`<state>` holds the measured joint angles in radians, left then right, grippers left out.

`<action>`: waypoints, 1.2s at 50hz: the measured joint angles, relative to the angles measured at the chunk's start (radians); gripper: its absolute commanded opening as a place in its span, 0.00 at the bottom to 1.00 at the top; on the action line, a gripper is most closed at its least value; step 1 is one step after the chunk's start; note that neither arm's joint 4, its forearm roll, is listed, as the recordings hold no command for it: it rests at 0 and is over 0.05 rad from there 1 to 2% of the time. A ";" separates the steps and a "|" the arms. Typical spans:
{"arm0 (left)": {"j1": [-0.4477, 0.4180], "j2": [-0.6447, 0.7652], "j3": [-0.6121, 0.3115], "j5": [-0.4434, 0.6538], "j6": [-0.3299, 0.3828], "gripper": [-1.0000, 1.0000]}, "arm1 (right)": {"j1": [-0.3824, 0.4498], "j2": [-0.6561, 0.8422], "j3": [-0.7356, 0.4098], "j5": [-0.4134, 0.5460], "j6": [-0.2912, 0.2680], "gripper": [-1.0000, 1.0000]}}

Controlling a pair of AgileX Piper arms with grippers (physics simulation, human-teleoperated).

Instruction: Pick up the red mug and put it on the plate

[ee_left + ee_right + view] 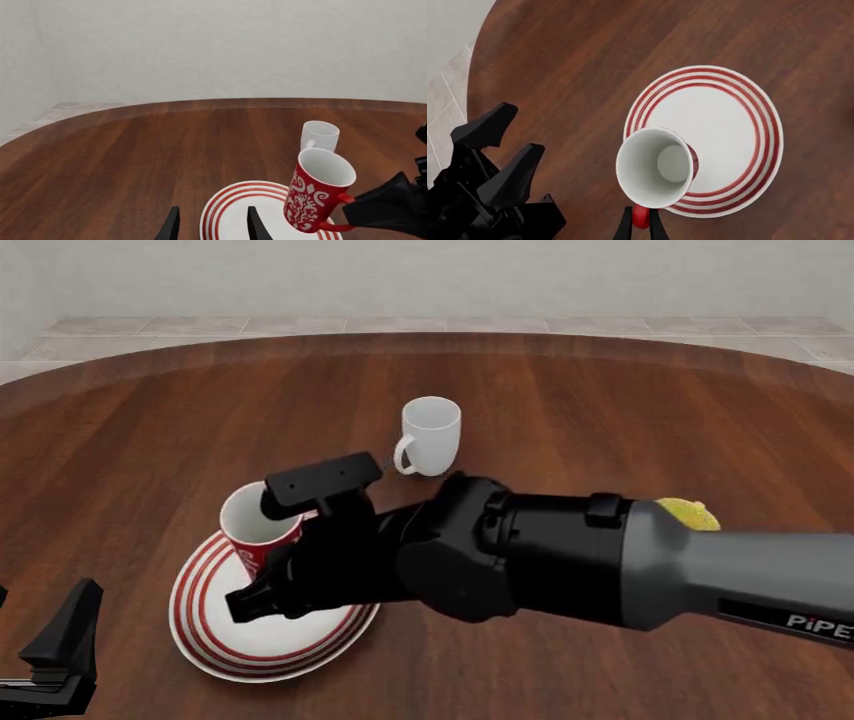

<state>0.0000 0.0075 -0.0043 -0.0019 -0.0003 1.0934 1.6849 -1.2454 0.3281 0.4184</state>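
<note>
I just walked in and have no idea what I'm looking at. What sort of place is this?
Probably a simulated dining or kitchen corner, not a real room. A rounded wooden table holds tableware: a red-ringed plate, a red mug and a plain white mug. Behind it are a tiled floor and a bare wall.

Illumination is bright and even in all three views, with no identifiable single source and no blown-out glare. The tabletop [160,420] carries only a soft sheen and faint, diffuse shadows, the clearest lying beneath the plate [227,650]. Rendering is sharp to the edges, free of blur, noise or visible lens distortion; nothing is out of focus.
</note>
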 measured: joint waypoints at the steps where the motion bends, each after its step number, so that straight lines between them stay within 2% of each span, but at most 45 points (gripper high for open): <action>1: 0.000 0.000 0.000 0.000 0.000 1.00 | 0.000 0.001 0.000 0.000 0.000 0.00; 60: 0.000 0.000 0.000 0.000 0.000 1.00 | 0.008 0.099 0.003 -0.034 0.015 0.00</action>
<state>-0.0001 0.0075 -0.0043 -0.0019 -0.0002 1.1016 1.7834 -1.2421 0.2945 0.4330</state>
